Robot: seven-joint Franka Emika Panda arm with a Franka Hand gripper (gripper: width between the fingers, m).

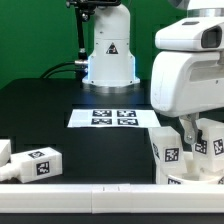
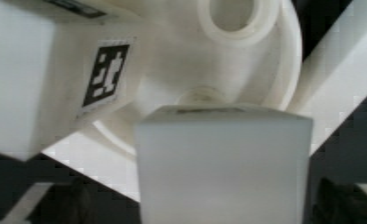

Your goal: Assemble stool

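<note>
The gripper hangs low at the exterior view's right, sunk among white stool parts. Neither view shows its jaws well enough to say whether they stand apart or are clamped on something. Closest to the wrist camera is a plain white block. My guess is that it is a leg in or just under the jaws, though it could belong to the gripper itself. Behind it the seat disc faces the camera with its rim and centre boss showing. A tagged leg sits close against the disc, but I cannot tell whether they touch. The clustering looks deliberate, with leg and seat brought together so one can be fitted into the other.

Only the wrist view gives the seat's round face. In the exterior view the arm's body is above that spot, and tagged parts show below it. Only the exterior view shows a spare leg lying on the black bench at its left, well apart from the gripper and near a white rail. It also shows the marker board mid-bench
</note>
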